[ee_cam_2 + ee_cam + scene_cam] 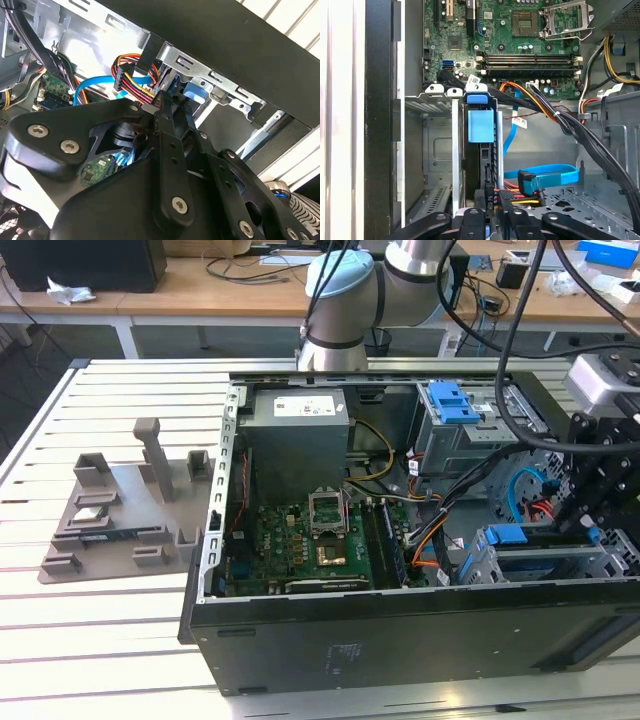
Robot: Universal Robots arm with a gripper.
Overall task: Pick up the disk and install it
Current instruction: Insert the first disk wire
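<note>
Down inside the open computer case [400, 635], the pincer [172, 102] has its jaws drawn narrow, and they look closed on the end of the disk [480, 160], though the contact itself is partly hidden behind the linkage. In the first wrist view the disk stands edge-on in a slot of the metal drive cage [435, 102], its blue rail tab uppermost, seemingly seated or nearly so. Just beside the slot lie a blue data cable [545, 175] and a bundle of coloured power wires [132, 75]; the motherboard [300, 540] is beyond the cage. In the exterior view the case rests on the slatted bench [100, 640].

I judge the disk to be stiff, fairly heavy for its bulk and sensitive to knocks. Its metal faces are likely slick, so the plastic rails or the narrow end make the safer hold, and it should be kept square so it does not jam.
</note>
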